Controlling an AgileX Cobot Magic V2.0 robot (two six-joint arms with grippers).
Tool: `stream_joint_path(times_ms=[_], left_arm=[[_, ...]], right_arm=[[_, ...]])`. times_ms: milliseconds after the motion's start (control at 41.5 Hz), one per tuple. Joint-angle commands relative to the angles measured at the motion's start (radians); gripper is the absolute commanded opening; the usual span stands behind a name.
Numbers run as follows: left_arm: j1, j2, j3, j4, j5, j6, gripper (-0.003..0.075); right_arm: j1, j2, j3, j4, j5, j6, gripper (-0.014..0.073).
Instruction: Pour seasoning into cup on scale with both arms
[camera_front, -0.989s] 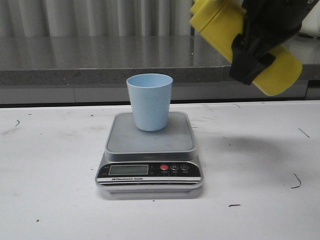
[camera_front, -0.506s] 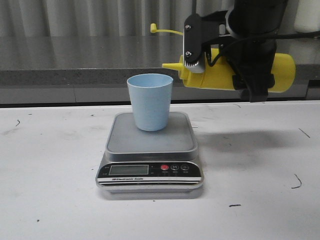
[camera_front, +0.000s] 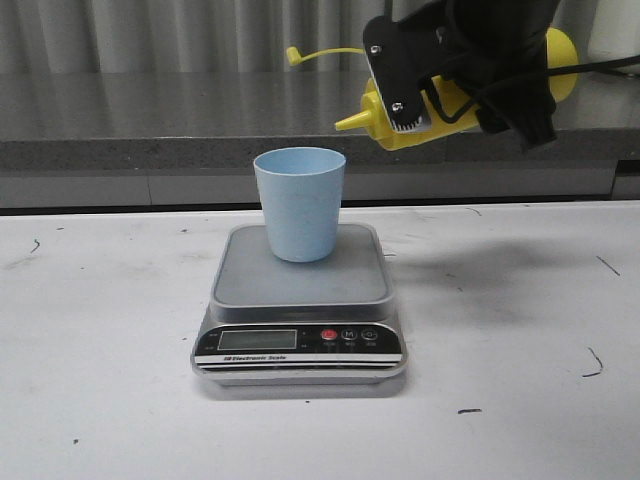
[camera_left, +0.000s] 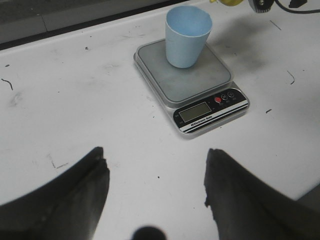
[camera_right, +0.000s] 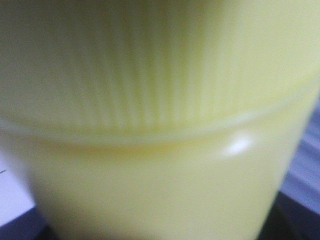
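Observation:
The pale blue cup (camera_front: 299, 203) stands upright at the back of the scale's steel platform (camera_front: 300, 285). My right gripper (camera_front: 462, 98) is shut on the yellow seasoning bottle (camera_front: 440, 112) and holds it on its side in the air, up and to the right of the cup. The nozzle (camera_front: 350, 122) points left and slightly down, just short of the cup's rim. The cap strap (camera_front: 322, 51) trails above. The bottle fills the right wrist view (camera_right: 160, 120). My left gripper (camera_left: 156, 170) is open and empty over bare table, well in front of the scale (camera_left: 192, 87) and the cup (camera_left: 187, 37).
A grey counter ledge (camera_front: 150, 110) runs behind the white table. A white object (camera_front: 612, 30) stands at the back right. The scale's black panel with display and red button (camera_front: 328, 336) faces the front.
The right gripper has turned the bottle: its base rose and the nozzle now points left and slightly down near the cup. The cup, the scale and the left gripper have not moved.

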Motion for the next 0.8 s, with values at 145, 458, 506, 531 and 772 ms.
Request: stream_joint_path(times_ms=[145, 458, 506, 531, 772], left_arm=[[-0.007, 0.002, -0.025, 0.000, -0.069, -0.009, 0.0421], [-0.007, 0.002, -0.025, 0.000, -0.069, -0.009, 0.0421], [-0.007, 0.002, -0.025, 0.000, -0.069, -0.009, 0.0421], [-0.007, 0.002, -0.025, 0.000, -0.069, -0.009, 0.0421], [-0.007, 0.002, -0.025, 0.000, -0.069, -0.009, 0.0421]], right_arm=[[0.000, -0.052, -0.038, -0.108, 0.005, 0.003, 0.0316], [0.000, -0.052, -0.038, -0.107, 0.005, 0.005, 0.0316], [0.000, -0.052, -0.038, -0.107, 0.005, 0.016, 0.0316], [0.000, -0.052, -0.038, -0.106, 0.005, 0.027, 0.0316], [-0.023, -0.048, -0.036, 0.030, -0.045, 0.409, 0.0316]])
